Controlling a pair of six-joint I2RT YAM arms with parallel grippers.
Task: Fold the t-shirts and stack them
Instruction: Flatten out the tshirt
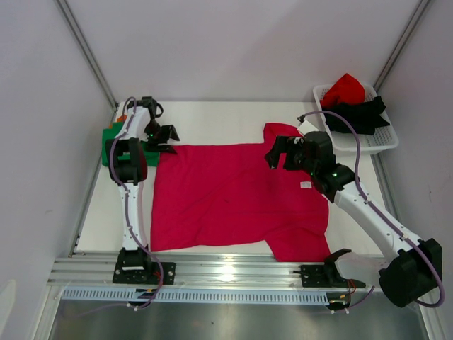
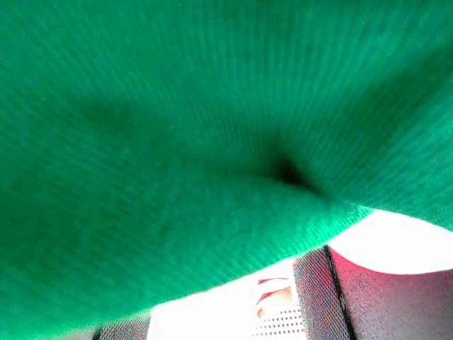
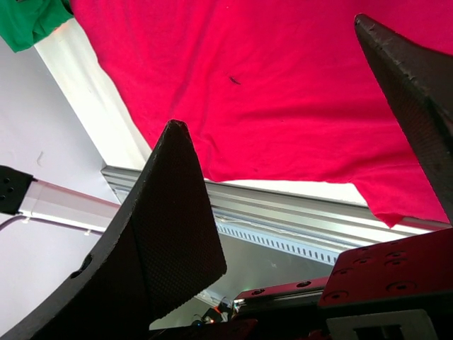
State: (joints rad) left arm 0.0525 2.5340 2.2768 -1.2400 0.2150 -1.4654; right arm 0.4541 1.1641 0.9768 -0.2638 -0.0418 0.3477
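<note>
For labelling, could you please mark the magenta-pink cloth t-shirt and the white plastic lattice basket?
magenta-pink cloth t-shirt (image 1: 226,195): top external view, body middle.
white plastic lattice basket (image 1: 375,142): top external view, near wall.

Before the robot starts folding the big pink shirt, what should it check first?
1. Magenta shirt spread flat on the table: ok.
2. Right gripper open over the shirt: ok.
3. Left gripper clear of the green shirt: cannot tell. Its jaws look apart from above, but green cloth fills its own camera.
4. Red shirt and black shirt out of the way in the basket: ok.
</note>
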